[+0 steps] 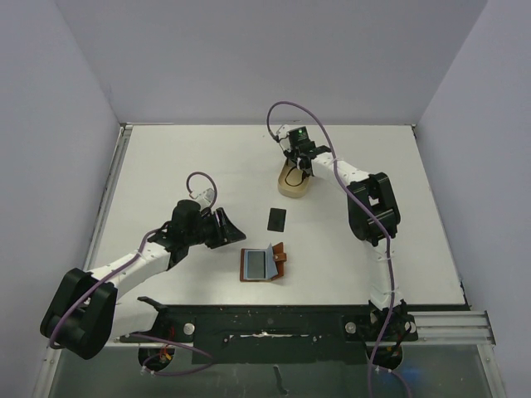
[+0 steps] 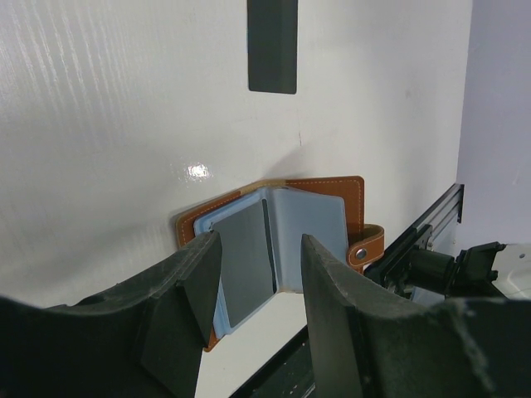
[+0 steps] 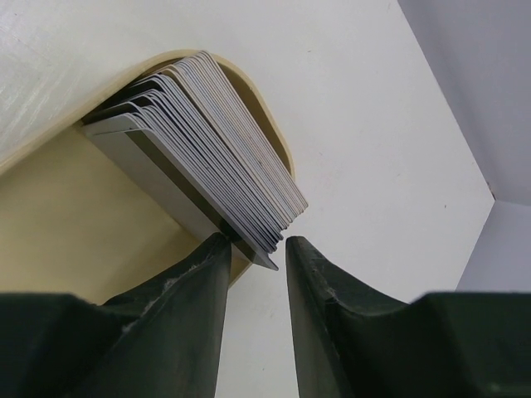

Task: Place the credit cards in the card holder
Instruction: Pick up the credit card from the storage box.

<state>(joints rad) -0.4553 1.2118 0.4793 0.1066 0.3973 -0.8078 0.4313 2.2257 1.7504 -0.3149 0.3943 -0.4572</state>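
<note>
Evidently the pick-up step is in hand. The right gripper (image 3: 257, 245) is standing narrow at the tan tray (image 3: 75, 232), its jaws flanking a corner of the upright stack of credit cards (image 3: 216, 141); I cannot tell whether they are pinching one. The card holder (image 1: 264, 264) is lying open, with the tray at its 1 o'clock and a dark card (image 1: 278, 219) at its 12. The left gripper (image 2: 261, 245) is hovering just beside the holder at its 9 o'clock, jaws part open and empty. Next, probably: isolating one card, lifting it free, and carrying it to a slot.
</note>
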